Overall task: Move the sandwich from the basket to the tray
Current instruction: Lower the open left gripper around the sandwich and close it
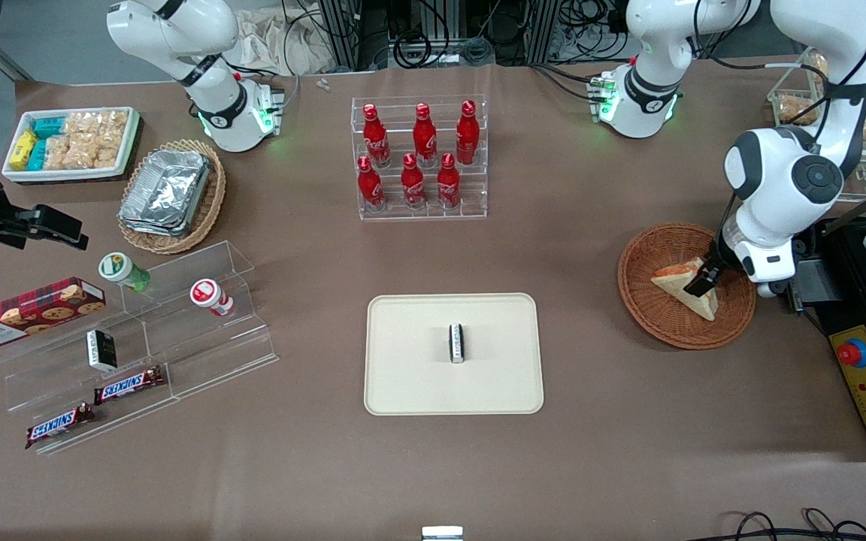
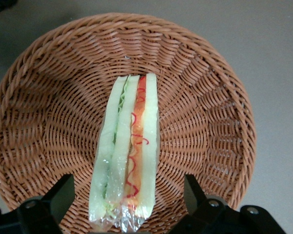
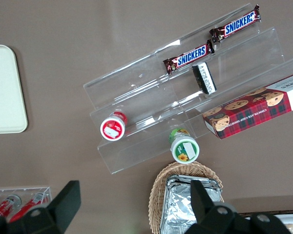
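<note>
The sandwich (image 1: 679,285) stands on edge in the round reddish-brown wicker basket (image 1: 655,319), toward the working arm's end of the table. In the left wrist view the sandwich (image 2: 129,146) shows its pale bread with red and green filling, wrapped in clear film, on the basket's weave (image 2: 49,122). My gripper (image 1: 704,281) is down in the basket and open. Its dark fingers (image 2: 62,194) stand one on each side of the sandwich's near end, with a gap on both sides (image 2: 128,190). The cream tray (image 1: 410,376) lies in the middle of the table, nearer the front camera.
A small black-and-white packet (image 1: 457,343) lies on the tray. A clear rack of red bottles (image 1: 419,158) stands farther from the camera than the tray. A black box with a red button (image 1: 858,353) sits beside the basket. A clear stepped shelf of snacks (image 1: 140,338) lies toward the parked arm's end.
</note>
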